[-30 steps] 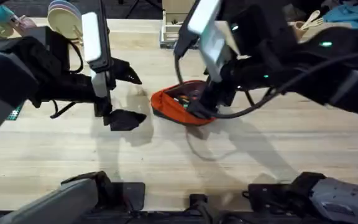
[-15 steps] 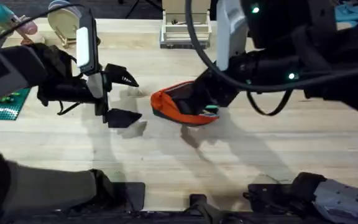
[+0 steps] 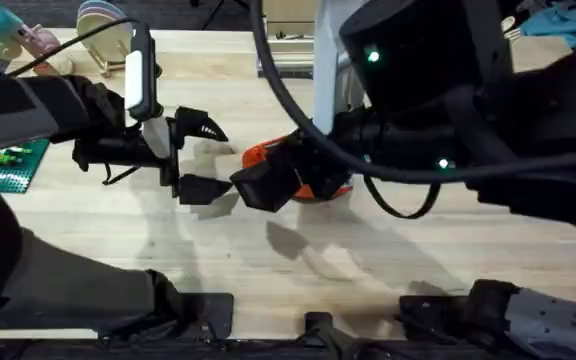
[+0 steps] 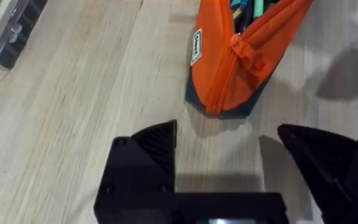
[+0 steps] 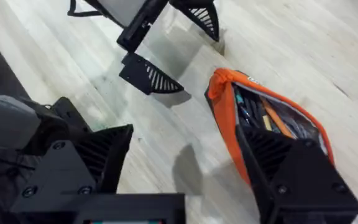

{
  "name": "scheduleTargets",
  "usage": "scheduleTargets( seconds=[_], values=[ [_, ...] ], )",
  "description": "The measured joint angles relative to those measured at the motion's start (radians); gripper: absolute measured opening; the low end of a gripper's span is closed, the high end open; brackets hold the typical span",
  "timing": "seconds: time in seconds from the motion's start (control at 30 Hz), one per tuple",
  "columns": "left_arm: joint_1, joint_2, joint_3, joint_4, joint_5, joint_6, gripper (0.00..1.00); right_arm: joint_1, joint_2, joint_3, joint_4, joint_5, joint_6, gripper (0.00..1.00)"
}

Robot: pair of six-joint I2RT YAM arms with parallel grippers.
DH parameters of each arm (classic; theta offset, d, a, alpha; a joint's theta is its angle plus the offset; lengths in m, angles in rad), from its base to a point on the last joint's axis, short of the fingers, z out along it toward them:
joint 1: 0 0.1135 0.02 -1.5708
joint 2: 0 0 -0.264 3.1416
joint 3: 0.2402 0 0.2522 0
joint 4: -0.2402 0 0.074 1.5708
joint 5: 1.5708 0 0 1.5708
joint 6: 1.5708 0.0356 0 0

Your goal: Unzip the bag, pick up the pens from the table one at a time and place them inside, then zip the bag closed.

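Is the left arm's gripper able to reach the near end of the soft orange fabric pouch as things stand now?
Probably yes. The left gripper is open and faces the end of the soft orange fabric pouch, with bare pale wooden table between them. The right gripper, also open, sits at the pouch's side.

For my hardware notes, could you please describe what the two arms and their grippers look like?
Both arms are mostly black, with loose black cables looping alongside them. The left arm carries a white panel above its gripper, whose two black fingers are wedge-shaped with ribbed inner faces. The right arm has a white section and small green lights; its gripper has the same black, ribbed, wedge-shaped fingers with visible screws.
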Motion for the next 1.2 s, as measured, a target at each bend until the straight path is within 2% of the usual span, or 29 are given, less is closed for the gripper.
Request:
scheduleTargets(
  seconds=[0.27,0.3,0.37,0.63,0.87,1.2],
  values=[
    [0.000,0.000,0.000,-0.011,0.002,0.000,0.993,0.002,0.004,0.000,0.013,0.004,0.090,0.997],
    [0.000,0.000,0.000,-0.015,0.002,0.000,0.993,0.005,0.033,0.002,0.013,0.017,0.171,0.998],
    [0.000,0.000,0.000,-0.016,0.002,0.000,0.993,0.009,0.053,0.002,0.013,0.034,0.238,0.998],
    [0.000,0.000,0.000,-0.016,0.002,0.000,0.993,0.079,0.115,0.002,0.019,0.206,0.462,0.998],
    [0.000,0.000,0.000,-0.016,0.002,0.000,0.993,0.160,0.165,0.002,0.082,0.313,0.517,0.998],
    [0.000,0.000,0.000,-0.016,0.002,0.000,0.993,0.168,0.271,0.002,0.148,0.344,0.527,0.997]
  ],
)
